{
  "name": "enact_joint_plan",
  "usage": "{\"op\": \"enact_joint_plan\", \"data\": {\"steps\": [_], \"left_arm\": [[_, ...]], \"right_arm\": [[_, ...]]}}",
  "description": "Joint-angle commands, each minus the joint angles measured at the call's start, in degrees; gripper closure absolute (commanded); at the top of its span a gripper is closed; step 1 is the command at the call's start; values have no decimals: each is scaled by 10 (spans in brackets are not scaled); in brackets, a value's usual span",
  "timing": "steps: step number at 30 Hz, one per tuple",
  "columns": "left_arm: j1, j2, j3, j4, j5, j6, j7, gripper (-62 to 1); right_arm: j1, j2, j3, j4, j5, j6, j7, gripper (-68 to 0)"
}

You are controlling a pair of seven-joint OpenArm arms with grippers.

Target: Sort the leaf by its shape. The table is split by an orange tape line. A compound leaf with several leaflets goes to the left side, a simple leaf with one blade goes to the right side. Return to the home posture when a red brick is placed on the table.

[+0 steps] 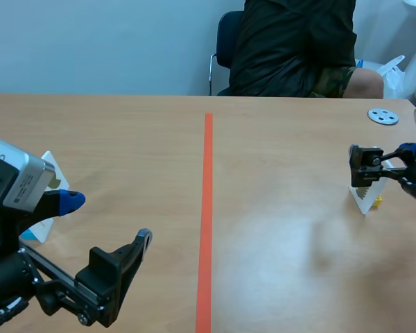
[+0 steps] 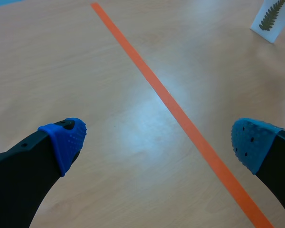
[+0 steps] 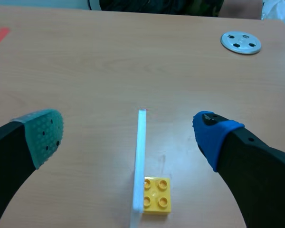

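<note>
A white card (image 1: 362,199) stands on a yellow brick (image 1: 378,202) right of the orange tape line (image 1: 206,208). The left wrist view shows a fern-like compound leaf printed on this card (image 2: 270,16), far ahead past the tape line (image 2: 180,114). My right gripper (image 1: 387,158) hovers open just above it. In the right wrist view the card (image 3: 140,161) is edge-on on its yellow brick (image 3: 156,194), between and slightly below the open right gripper (image 3: 128,135). My left gripper (image 1: 108,219) stands open over bare table at the near left, its fingers holding nothing (image 2: 160,142).
A second white card (image 1: 48,168) on a blue base (image 1: 29,234) stands at the left, partly hidden behind my left arm. A grey disc (image 1: 383,116) lies at the far right (image 3: 241,42). A person (image 1: 295,45) sits across the table.
</note>
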Motion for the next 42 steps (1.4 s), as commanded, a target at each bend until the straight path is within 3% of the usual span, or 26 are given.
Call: {"op": "enact_joint_plan", "data": {"steps": [1, 17, 23, 32, 34, 42], "left_arm": [[0, 1, 0, 16, -3, 0, -11, -623], [0, 1, 0, 16, -3, 0, -11, -623], [0, 1, 0, 16, -4, -1, -10, -623], [0, 1, 0, 16, -4, -1, -10, -623], [0, -7, 1, 16, -13, -2, -9, -623], [0, -28, 1, 16, -35, -6, -8, -623]], "right_arm": [[-8, 10, 9, 39, 19, 3, -4, -565], [-212, 9, 32, 416, 74, 20, -177, -568], [-312, 9, 32, 520, 97, 33, -196, -679], [-420, -2, 30, 585, 116, 49, -224, -679], [-430, -11, 30, 590, 116, 62, -226, -679], [-447, -32, 8, 603, 110, 71, -238, -679]]}}
